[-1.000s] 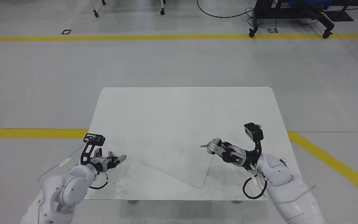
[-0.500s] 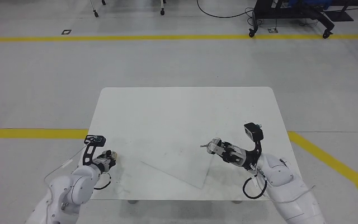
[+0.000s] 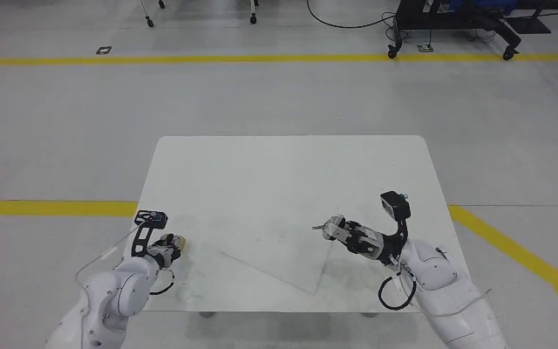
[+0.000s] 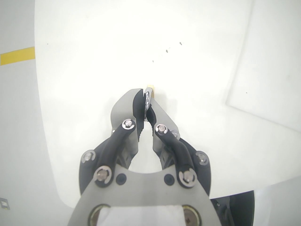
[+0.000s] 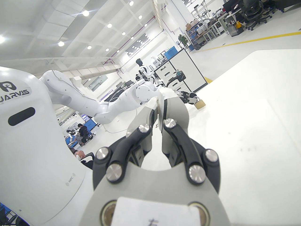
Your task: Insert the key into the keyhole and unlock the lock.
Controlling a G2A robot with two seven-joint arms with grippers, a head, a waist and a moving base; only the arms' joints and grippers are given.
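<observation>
The white desk point(image 3: 288, 166) carries a thin pale sheet point(image 3: 279, 262) lying askew towards the middle of its near edge. Both arms come in over that edge. The left pincer point(image 3: 173, 245) sits close to the near left corner, and over the last second it has sunk a little, turned and closed on its load. The right pincer point(image 3: 330, 229), above the desk a little right of its middle, beside the sheet, has kept its place. The left pincer is clamped on the silver shackle of the lock point(image 4: 150, 88), whose brass body pokes out past the fingertips and hangs clear of the desk point(image 5: 200, 104). The right pincer is closed on a slim metal piece that juts out towards the lock, most likely the key point(image 3: 317, 228). Lock and key are well apart, so insertion has not begun. The left arm has only just grasped the lock, and no view shows the keyhole.
</observation>
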